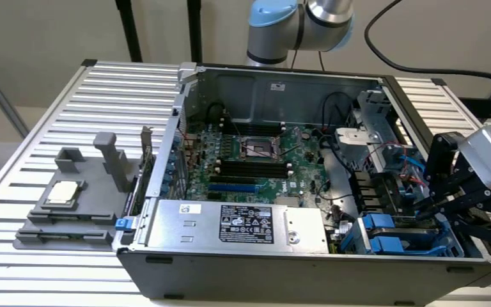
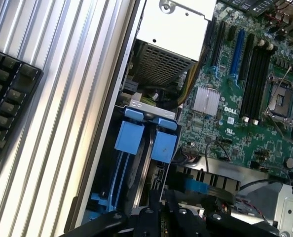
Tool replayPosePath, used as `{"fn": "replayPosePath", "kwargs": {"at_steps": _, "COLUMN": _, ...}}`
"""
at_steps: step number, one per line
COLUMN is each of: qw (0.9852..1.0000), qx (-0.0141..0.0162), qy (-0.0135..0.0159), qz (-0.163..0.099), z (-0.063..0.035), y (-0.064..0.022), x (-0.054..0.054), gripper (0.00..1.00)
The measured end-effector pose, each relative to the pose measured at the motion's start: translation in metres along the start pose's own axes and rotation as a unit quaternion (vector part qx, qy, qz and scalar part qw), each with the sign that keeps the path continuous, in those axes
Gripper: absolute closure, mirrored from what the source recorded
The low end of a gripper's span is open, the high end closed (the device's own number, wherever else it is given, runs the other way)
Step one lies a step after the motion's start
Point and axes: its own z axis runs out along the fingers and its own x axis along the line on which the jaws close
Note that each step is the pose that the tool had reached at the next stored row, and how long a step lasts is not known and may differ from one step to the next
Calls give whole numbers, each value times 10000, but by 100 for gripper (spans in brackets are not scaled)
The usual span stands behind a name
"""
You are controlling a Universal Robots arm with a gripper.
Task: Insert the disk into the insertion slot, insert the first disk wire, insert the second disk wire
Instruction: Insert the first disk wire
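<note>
**Figure.** Open computer case [image 1: 314,278] on a ribbed metal table [image 1: 109,89], shown in the exterior view and in my wrist view.

**(a) Pincer.** My pincer [image 1: 434,211] hangs at the exterior view's far right, about mid-height. It reaches in over the case wall, just above the rear end of the insertion slot [image 1: 429,242]. It is nearly closed, but I cannot tell whether it is pinching anything. In the wrist view its black body [image 2: 154,219] sits close behind the slot.

**(b) Disk.** The disk [image 2: 128,136] lies inside the insertion slot, in the lower right corner of the case in the exterior view. Only the blue end of its carrier faces out. A second blue tab [image 2: 164,144] sits just beside it (the metal body and printed label are hidden, so I cannot tell for certain which carrier holds the drive).

**(c) Surroundings.**
- A silver box [image 1: 237,224] with a black label fills the lower middle of the case, just beside the slot mouth.
- The green motherboard [image 1: 254,160] occupies the case centre.
- At the exterior view's left, a grey fixture [image 1: 66,217] on the table carries a square chip [image 1: 62,194].
- My arm [image 1: 301,22] and a black cable [image 1: 416,67] cross the upper edge.
- A dark keyboard [image 2: 8,94] rests on the table in the wrist view.
</note>
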Motion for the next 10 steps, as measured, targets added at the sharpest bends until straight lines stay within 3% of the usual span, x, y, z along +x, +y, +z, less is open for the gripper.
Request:
{"fn": "replayPosePath", "kwargs": {"at_steps": 2, "qw": 10000, "qx": -11, "qy": 68, "qz": 15, "z": 4, "y": 35, "x": -8, "gripper": 84}}
{"fn": "replayPosePath", "kwargs": {"at_steps": 4, "qw": 9999, "qx": -11, "qy": 100, "qz": 51, "z": 10, "y": 65, "x": -14, "gripper": 84}}
{"fn": "replayPosePath", "kwargs": {"at_steps": 7, "qw": 9997, "qx": 19, "qy": 98, "qz": 202, "z": 16, "y": 71, "x": -15, "gripper": 84}}
{"fn": "replayPosePath", "kwargs": {"at_steps": 10, "qw": 9989, "qx": 73, "qy": 85, "qz": 462, "z": 24, "y": 72, "x": -13, "gripper": 84}}
